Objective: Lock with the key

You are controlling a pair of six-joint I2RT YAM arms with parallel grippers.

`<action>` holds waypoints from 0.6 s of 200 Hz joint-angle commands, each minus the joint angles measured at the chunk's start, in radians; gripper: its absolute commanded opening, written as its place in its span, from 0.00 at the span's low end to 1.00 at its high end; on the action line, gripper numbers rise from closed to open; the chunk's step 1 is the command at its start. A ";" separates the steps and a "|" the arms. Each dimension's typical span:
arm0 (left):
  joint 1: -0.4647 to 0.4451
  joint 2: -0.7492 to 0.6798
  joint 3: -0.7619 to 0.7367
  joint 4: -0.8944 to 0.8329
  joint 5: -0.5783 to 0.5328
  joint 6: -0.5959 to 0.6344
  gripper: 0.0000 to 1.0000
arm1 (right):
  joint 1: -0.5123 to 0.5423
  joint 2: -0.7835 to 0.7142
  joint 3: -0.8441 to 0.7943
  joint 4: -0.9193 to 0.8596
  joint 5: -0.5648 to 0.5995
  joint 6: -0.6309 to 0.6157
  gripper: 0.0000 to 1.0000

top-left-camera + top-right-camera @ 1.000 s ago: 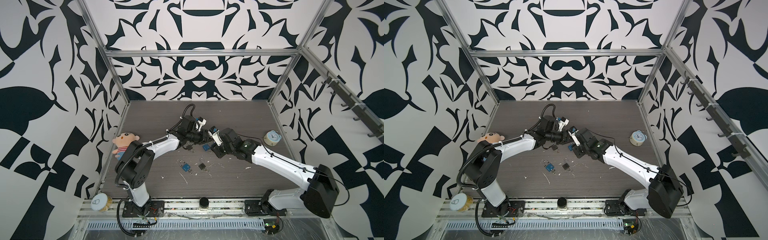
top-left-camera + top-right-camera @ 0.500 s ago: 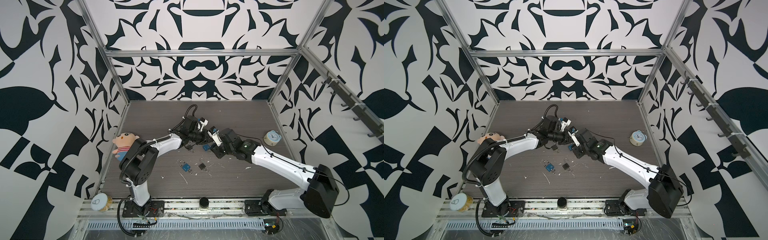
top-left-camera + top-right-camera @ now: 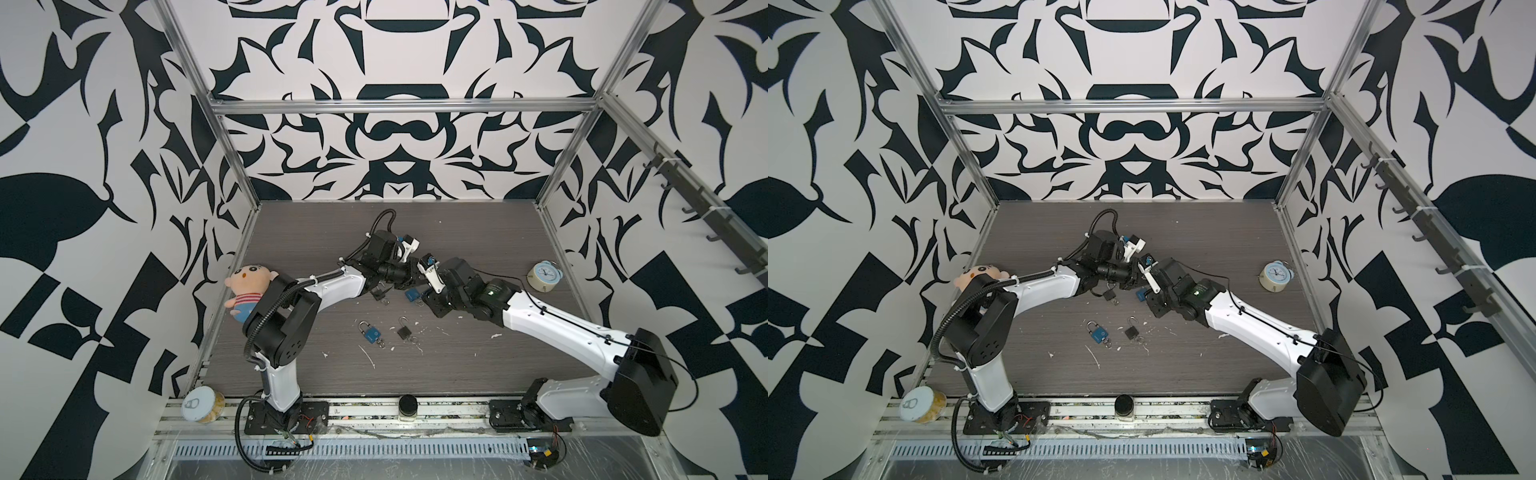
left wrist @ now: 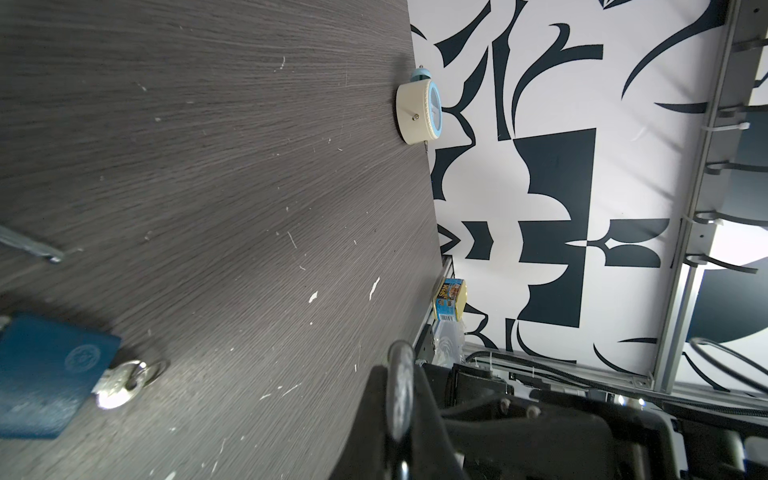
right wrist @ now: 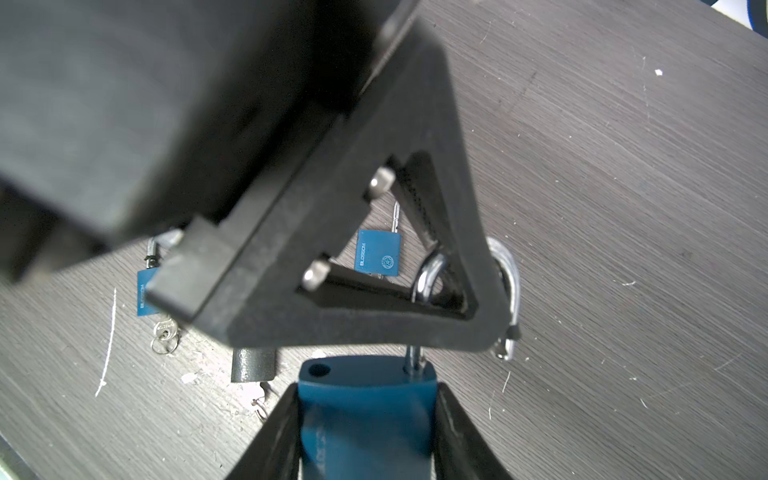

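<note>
Apparently the shackle-closing step, ahead of any turn of the key. In the right gripper (image 5: 368,399): the blue padlock (image 5: 365,419), pinched across its body, jaws part-way apart and flat against both sides. Near the middle of the table (image 3: 457,374), at 9 o'clock of the alarm clock (image 3: 543,279). Shackle (image 5: 509,286) swung out, one leg seated, the other socket (image 5: 318,368) bare. Left gripper (image 3: 412,280) closed right down, one of its fingers (image 5: 266,291) lying across the shackle loop; pinching the loop or only resting on it, cannot tell.

Next, probably: swing the free leg over the bare socket, press it home, then go for the key. Calls for a steady hold on the body and fine alignment. Seen in the left wrist view: a key (image 4: 120,384) on a ring, plugged into the base of a blue lock body (image 4: 45,374); same lock or not, unclear.

Pose, in both top views: left forearm reaching toward 2 o'clock, right forearm toward 10 o'clock, grippers meeting nose to nose.
</note>
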 commanded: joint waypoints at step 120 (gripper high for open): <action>0.070 -0.104 -0.062 0.140 -0.103 -0.100 0.00 | -0.053 -0.223 -0.134 0.181 -0.117 0.119 0.65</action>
